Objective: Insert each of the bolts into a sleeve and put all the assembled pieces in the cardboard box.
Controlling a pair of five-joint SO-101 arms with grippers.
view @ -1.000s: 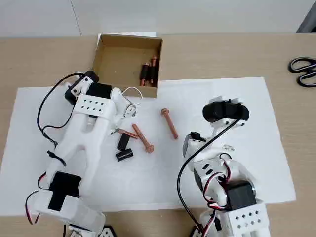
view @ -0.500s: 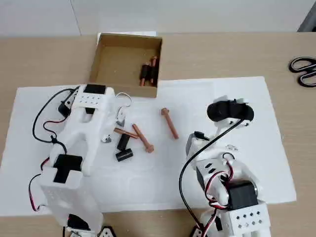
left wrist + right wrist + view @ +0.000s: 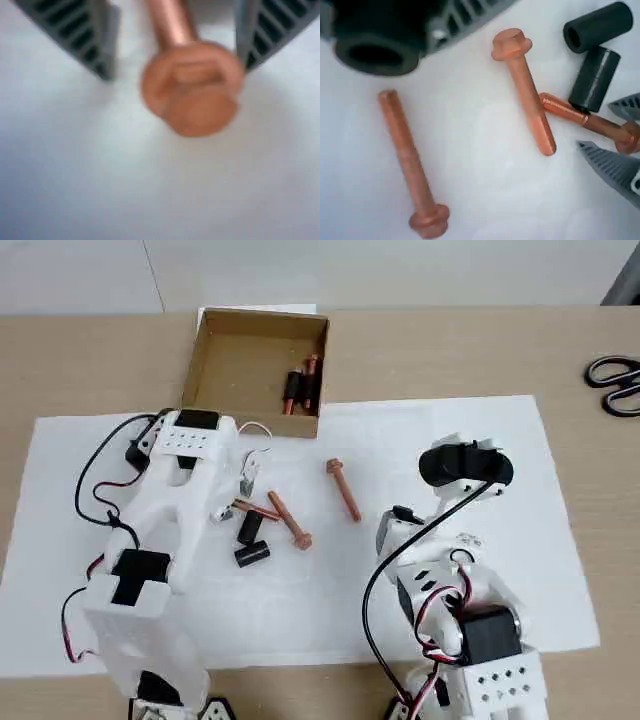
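One white paper sheet (image 3: 480, 440) covers the table (image 3: 450, 350), with the cardboard box (image 3: 196, 350) at its far edge and assembled pieces (image 3: 300, 388) inside. My left gripper (image 3: 232, 497) stands spread astride a bolt's head (image 3: 192, 95). My right gripper (image 3: 385, 35) clamps a black sleeve (image 3: 362, 50) over two more bolts (image 3: 345, 490) and two loose sleeves (image 3: 251, 554).

- The high view looks down from above the table (image 3: 80, 350). The arm bases are at its near edge and the cardboard box (image 3: 258, 315) is at the far side. It is far enough to take in the whole white paper (image 3: 450, 430).
- The left wrist view faces the paper from very near. It looks between the spread fingers (image 3: 80, 35) of the left gripper (image 3: 175, 70) at the head of one bolt (image 3: 192, 95).
- The right wrist view looks down from a little farther, over three bolts and two sleeves (image 3: 594, 79).
- All three views share that one bolt.
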